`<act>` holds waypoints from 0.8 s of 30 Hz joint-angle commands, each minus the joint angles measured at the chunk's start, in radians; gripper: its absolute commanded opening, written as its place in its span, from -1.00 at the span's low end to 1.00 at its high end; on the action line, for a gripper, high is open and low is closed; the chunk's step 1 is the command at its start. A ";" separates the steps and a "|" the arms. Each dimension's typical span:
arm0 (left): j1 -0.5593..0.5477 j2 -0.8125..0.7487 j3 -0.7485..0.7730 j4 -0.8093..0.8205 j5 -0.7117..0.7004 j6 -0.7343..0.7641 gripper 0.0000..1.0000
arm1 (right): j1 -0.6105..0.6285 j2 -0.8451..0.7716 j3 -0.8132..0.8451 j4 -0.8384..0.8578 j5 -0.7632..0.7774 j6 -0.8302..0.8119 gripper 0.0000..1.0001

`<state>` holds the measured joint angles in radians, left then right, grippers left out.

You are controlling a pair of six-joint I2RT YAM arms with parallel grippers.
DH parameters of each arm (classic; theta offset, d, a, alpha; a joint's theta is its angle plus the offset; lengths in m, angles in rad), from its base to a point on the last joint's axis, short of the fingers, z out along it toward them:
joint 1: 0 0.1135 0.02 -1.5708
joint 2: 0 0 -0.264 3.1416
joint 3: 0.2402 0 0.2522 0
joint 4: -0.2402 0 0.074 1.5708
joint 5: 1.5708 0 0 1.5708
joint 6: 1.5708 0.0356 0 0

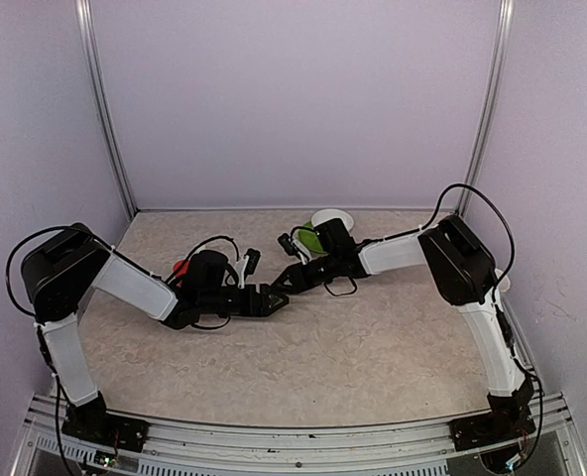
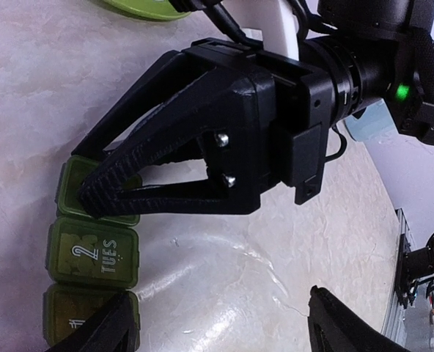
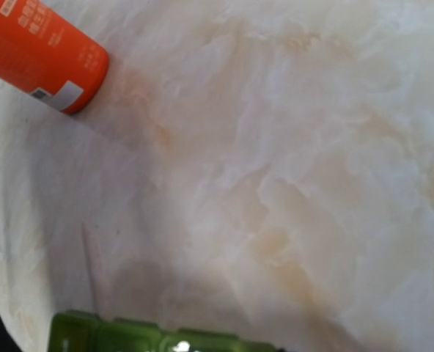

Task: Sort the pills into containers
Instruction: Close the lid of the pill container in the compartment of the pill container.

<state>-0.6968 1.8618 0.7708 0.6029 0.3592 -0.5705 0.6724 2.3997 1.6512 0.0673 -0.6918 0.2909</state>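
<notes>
Left wrist view: "2 TUES" is read on the middle lid of the containers (image 2: pixel 92 253); three joined compartments are counted, and the other lids' print is mostly hidden. One right gripper (image 2: pixel 79 177) is seen side-on only here, tips a little apart at the end compartment; whether it is gripped cannot be told. Left gripper (image 2: pixel 224 334) fingers are spread wide beside the containers. White print on one bottle (image 3: pixel 41 51) is shown only by right wrist, too blurred to be read, well apart from the containers, which are placed mid-table.
</notes>
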 commanded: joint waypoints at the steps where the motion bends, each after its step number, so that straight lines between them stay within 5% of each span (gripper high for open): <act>1: -0.005 0.050 0.008 -0.069 -0.004 0.014 0.57 | 0.008 0.055 0.014 -0.075 0.032 -0.018 -0.33; 24: -0.007 0.043 -0.059 -0.025 0.001 -0.001 0.49 | 0.013 0.079 0.055 -0.142 0.045 -0.036 -0.36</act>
<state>-0.6956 1.8790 0.7467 0.6666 0.3599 -0.5671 0.6735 2.4210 1.7046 0.0074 -0.6991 0.2771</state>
